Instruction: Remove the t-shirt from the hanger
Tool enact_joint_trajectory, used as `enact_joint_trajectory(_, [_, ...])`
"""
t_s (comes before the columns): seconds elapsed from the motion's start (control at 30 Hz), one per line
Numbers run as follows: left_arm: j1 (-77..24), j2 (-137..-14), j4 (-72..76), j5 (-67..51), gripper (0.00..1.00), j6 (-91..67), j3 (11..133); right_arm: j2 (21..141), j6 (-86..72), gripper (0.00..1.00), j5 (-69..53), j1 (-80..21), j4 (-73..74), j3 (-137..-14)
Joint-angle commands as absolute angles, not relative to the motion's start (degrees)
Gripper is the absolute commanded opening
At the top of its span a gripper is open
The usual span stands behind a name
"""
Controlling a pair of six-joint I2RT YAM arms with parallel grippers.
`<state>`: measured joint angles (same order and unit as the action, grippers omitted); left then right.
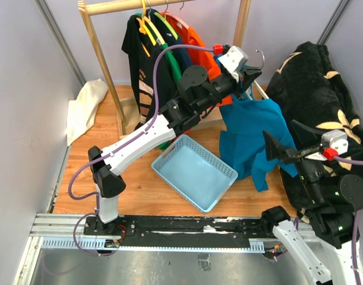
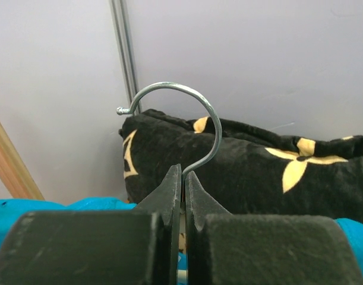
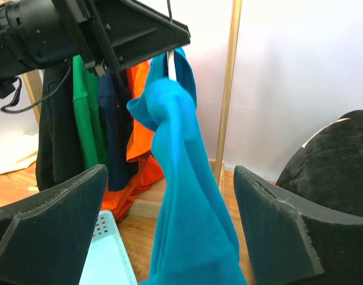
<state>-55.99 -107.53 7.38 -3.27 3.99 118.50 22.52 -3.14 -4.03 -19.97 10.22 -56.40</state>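
- T-shirt (image 1: 252, 139), bright blue, hangs from a single hanger (image 2: 217, 124) held in the air over the right half of the table (image 1: 139, 193), just beside the basket (image 1: 176, 189) and clear of the wooden rail (image 1: 110, 6).
- Left gripper (image 2: 182, 173) has its fingers pinched tight on the shank of the hanger's metal hook. This appears meant to keep the load aloft and steady while the other arm works.
- Right gripper (image 1: 288, 141) faces the lower cloth with its fingers spread wide and holds nothing. From its wrist camera the fabric shows between them, but contact cannot be told. A pinch and a downward pull look like the step in hand.
- Fabric drapes loosely over the hanger's shoulder.
- Count: two arms, one T-shirt, one hanger in hand and one pale-blue basket. Four garments (image 1: 139, 59) hang on the rail: black, green, navy and orange. One black flower-print blanket (image 1: 324, 77) and one cream cloth (image 1: 86, 110) lie at the sides.
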Motion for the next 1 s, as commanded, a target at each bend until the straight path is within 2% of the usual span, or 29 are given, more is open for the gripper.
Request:
enact_joint_trajectory(0.0, [-55.13, -105.99, 9.23, -2.22, 0.01, 3.29, 122.07, 18.8, -5.23, 0.88, -2.04, -21.19, 14.15, -56.3])
enact_joint_trajectory(0.2, [-55.02, -104.79, 8.23, -2.53, 0.01, 3.2, 122.97, 15.85, -5.45, 0.87, 0.7, -21.18, 18.56, -55.6])
enact_joint_trajectory(0.4, [-54.99, -104.24, 7.68, -3.08, 0.01, 3.12, 124.02, 13.96, -5.97, 0.77, 1.24, -21.19, 21.61, -53.75])
enact_joint_trajectory(0.57, [-54.98, -104.0, 7.29, -3.79, 0.01, 2.77, 124.59, 13.55, -6.72, 0.56, 1.89, -21.18, 21.54, -51.96])
enact_joint_trajectory(0.83, [-55.02, -103.99, 6.78, -2.76, 0.0, 3.18, 125.89, 12.97, -7.33, 0.05, 2.9, -21.18, 23.44, -51.66])
enact_joint_trajectory(0.97, [-54.88, -105.29, 5.51, -1.52, 0.01, 2.98, 129.12, 10.66, -9.15, 0.01, 5.25, -21.18, 25.29, -51.11])
